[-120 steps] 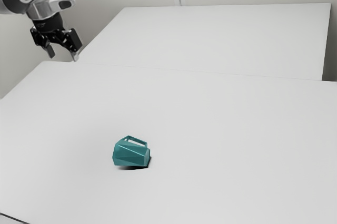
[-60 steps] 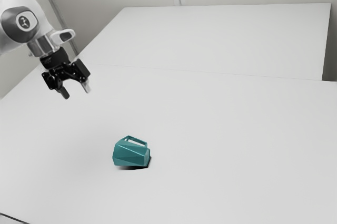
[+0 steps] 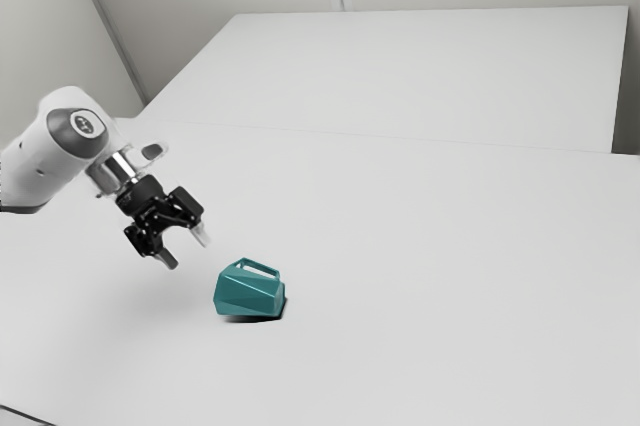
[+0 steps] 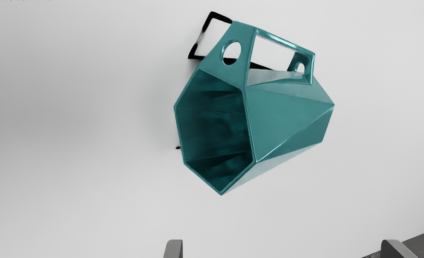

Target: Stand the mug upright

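One faceted teal mug [image 3: 248,292] on its side, angular handle raised, hollow dark inside, fingers [image 4: 174,249] spread apart, empty

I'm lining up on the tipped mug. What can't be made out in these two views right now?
- Mug, side facing the table: hidden by its own body, both views.
- Deep inside the mug: lost in shadow, wrist view.
- Fingers, beyond their tips: cut off by the bottom edge, wrist view.
- Arm, toward its base: cut off by the left edge, exterior view.
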You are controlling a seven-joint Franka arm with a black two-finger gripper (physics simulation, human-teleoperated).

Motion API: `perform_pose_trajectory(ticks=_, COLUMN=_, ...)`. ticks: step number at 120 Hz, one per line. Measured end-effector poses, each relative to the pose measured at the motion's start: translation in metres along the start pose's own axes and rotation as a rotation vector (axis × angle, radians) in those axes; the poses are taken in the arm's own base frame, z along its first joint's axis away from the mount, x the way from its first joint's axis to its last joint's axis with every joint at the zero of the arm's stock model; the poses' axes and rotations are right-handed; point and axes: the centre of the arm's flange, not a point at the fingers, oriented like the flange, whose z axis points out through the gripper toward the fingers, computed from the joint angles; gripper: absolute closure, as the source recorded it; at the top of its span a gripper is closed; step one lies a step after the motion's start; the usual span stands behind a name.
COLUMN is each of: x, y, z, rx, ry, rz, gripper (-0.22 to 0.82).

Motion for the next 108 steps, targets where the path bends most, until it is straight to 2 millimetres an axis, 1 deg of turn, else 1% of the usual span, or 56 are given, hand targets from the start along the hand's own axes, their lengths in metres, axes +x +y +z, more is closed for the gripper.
perform_pose_trajectory(ticks=13, x=0.014, y=-0.013, z=0.02, rx=-0.035, ry=-0.007, rz=0.001, gripper=0.0)
perform_pose_trajectory(ticks=21, x=0.02, y=-0.018, z=0.028, rx=-0.054, ry=-0.004, rz=0.009, gripper=0.0)
perform_pose_trajectory(ticks=37, x=0.027, y=-0.024, z=0.038, rx=-0.081, ry=0.004, rz=0.03, gripper=0.0)
perform_pose_trajectory(ticks=50, x=0.027, y=-0.025, z=0.051, rx=-0.108, ry=-0.003, rz=0.043, gripper=0.0)
perform_pose_trajectory(ticks=69, x=0.028, y=-0.023, z=0.068, rx=-0.15, ry=-0.012, rz=0.059, gripper=0.0)
perform_pose_trajectory(ticks=80, x=0.03, y=-0.021, z=0.072, rx=-0.168, ry=-0.005, rz=0.069, gripper=0.0)
perform_pose_trajectory(ticks=108, x=0.033, y=-0.006, z=0.083, rx=-0.197, ry=0.005, rz=0.108, gripper=0.0)
